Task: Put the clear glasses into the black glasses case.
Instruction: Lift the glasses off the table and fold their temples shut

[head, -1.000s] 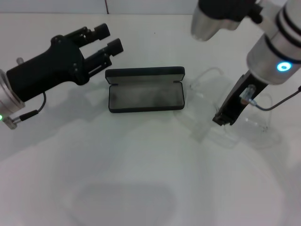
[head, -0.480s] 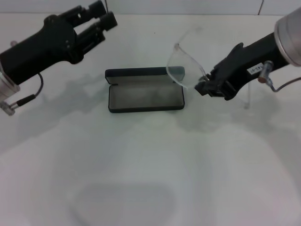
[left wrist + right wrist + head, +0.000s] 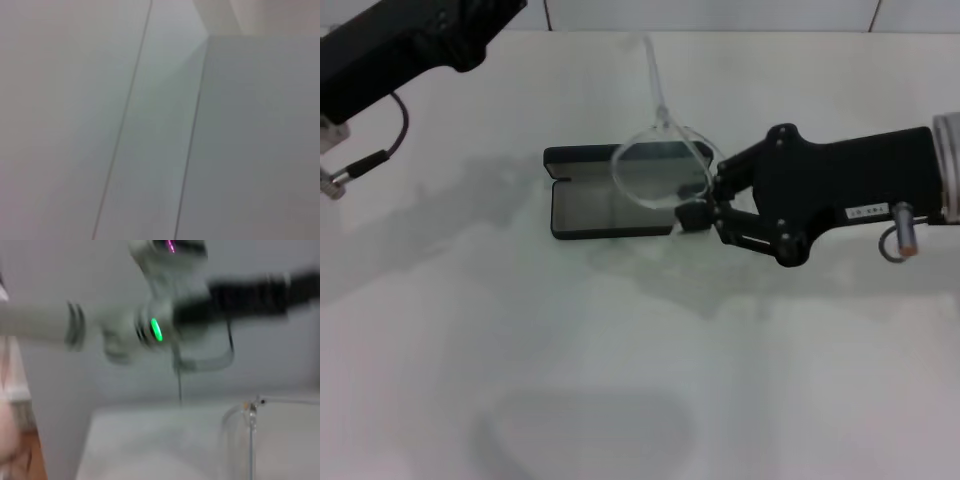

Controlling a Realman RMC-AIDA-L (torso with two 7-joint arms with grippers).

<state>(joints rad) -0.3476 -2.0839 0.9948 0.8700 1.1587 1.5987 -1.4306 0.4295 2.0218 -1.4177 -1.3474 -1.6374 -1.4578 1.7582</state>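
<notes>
Head view: the right arm reaches in level from the right edge of the white tabletop [image 3: 620, 380], its black wrist housing lying almost horizontal with the right claw [image 3: 698, 203] pointing toward the left edge. The claw is closed on the clear glasses [image 3: 655, 172], pinching them at one end of the frame. The lens hangs tilted above the right half of the black glasses case [image 3: 582, 205], and one thin temple arm sticks up toward the far edge. Whether the glasses touch the case cannot be told.

The case lies open near the middle of the tabletop, its grey lining facing up and its lid standing along the far side.

The left arm sits at the far left corner, angled up and away; only its dark forearm and a trailing cable show, and the left claw itself lies outside the picture.

Compared with half a second earlier, the right claw has travelled leftward from beside the right end of the case to a position over it, and the wrist has flattened from a slanted pose. The glasses have moved with it and now overlap the case opening. The left arm has drawn farther toward the far left corner, taking its fingers out of sight. The case has kept its place.

Right wrist view: part of the transparent frame shows, with the left arm blurred beyond. Left wrist view: only plain pale surfaces.
</notes>
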